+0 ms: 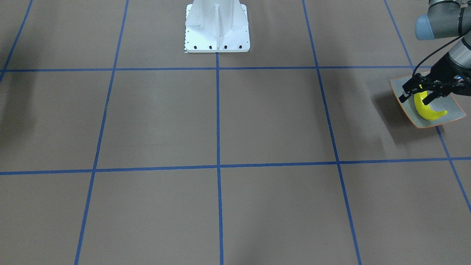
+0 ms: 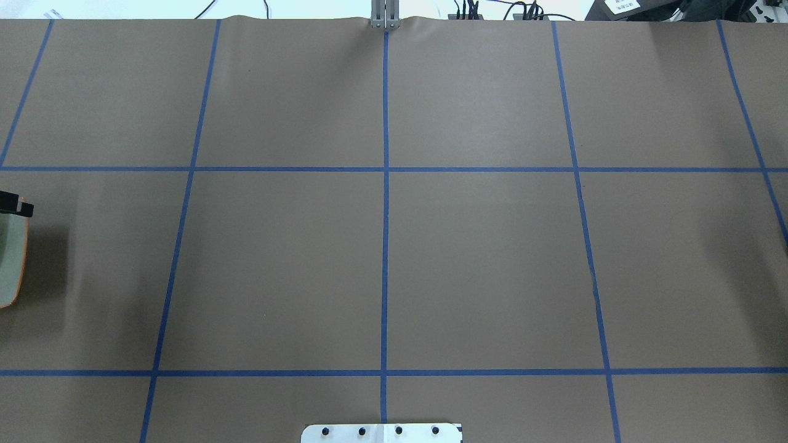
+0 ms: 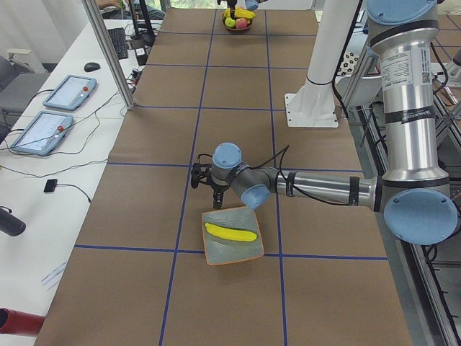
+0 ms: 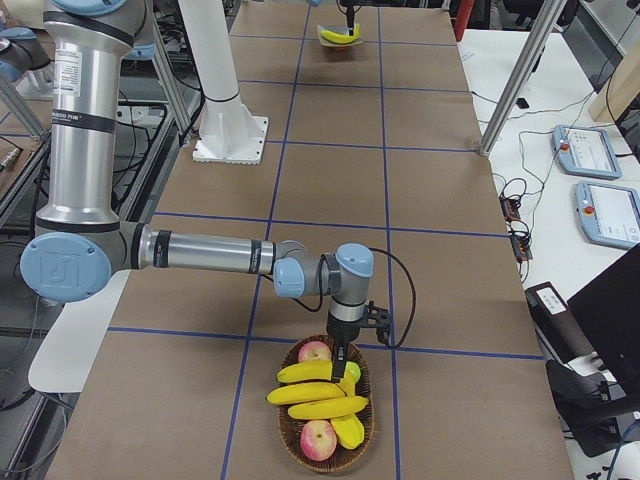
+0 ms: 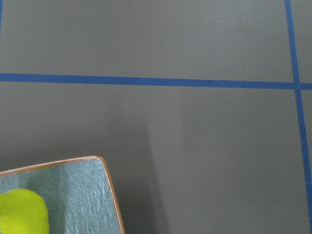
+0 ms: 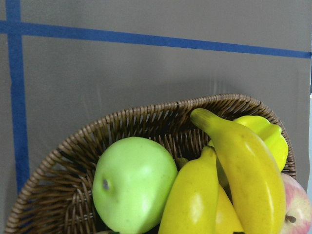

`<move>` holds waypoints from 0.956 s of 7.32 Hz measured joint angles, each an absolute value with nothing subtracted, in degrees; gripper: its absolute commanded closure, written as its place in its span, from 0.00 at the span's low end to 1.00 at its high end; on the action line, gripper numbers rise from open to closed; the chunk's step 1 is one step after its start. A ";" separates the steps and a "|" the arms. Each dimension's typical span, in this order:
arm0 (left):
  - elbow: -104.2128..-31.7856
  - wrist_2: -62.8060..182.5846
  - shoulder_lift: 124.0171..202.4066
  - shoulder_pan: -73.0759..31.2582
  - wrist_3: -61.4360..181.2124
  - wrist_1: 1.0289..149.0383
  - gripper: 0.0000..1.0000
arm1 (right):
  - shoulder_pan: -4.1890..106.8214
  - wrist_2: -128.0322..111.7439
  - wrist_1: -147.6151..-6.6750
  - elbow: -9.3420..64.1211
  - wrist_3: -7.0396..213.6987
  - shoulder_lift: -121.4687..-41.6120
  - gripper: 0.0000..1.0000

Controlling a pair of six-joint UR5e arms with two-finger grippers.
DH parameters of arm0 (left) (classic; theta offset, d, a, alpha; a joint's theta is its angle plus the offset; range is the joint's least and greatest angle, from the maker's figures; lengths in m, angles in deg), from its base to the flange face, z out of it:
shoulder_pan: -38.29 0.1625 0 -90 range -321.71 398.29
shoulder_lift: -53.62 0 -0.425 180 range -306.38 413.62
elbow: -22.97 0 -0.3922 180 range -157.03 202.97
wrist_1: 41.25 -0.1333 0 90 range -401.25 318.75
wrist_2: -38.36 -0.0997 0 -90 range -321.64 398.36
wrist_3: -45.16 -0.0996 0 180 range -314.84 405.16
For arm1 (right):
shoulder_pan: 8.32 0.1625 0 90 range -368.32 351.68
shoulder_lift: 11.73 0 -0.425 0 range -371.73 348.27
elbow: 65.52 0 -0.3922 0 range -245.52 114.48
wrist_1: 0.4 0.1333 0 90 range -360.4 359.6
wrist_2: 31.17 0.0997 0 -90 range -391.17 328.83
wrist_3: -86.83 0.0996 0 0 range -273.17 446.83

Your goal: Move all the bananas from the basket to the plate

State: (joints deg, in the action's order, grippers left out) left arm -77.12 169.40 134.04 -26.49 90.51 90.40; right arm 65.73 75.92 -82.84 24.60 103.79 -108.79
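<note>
One yellow banana (image 1: 428, 109) lies flat on the grey-green plate (image 1: 450, 112) with the orange rim, at the table's left end. My left gripper (image 1: 415, 98) hangs open over the plate's edge, with the banana off to one side of both fingers and neither touching it. The left wrist view catches a corner of the plate (image 5: 78, 195) and a banana tip (image 5: 22, 212). At the other end of the table, the wicker basket (image 4: 300, 447) holds more bananas (image 4: 312, 392). My right gripper (image 4: 345, 348) points down over its rim; it is mostly open.
The basket also holds a green apple (image 6: 134, 183), red apples (image 4: 318, 438) and another yellow fruit (image 6: 265, 134) beside its bananas (image 6: 248, 170). The white robot base (image 1: 217, 27) stands at mid-table. Tablets (image 3: 68, 92) and cables lie on a side desk.
</note>
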 measured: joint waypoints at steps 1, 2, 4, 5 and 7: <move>-77.23 169.39 134.04 -26.49 90.51 90.36 0.01 | 65.76 75.55 -82.84 24.56 103.04 -109.08 0.29; -77.30 169.35 134.04 -26.49 90.51 90.34 0.01 | 65.75 75.54 -82.84 24.55 102.84 -109.15 0.32; -77.43 169.32 134.04 -26.49 90.51 90.36 0.01 | 65.68 75.90 -82.73 24.11 103.14 -108.98 0.92; -77.46 169.31 134.04 -26.49 90.51 90.35 0.01 | 65.64 76.05 -82.59 23.73 103.06 -108.86 1.00; -77.47 169.31 134.04 -26.49 90.51 90.33 0.01 | 65.68 76.25 -82.52 23.88 102.15 -108.77 1.00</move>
State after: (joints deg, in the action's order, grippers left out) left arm -77.47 169.31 134.04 -26.49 90.51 90.33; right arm 65.68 76.25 -82.52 23.88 102.15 -108.77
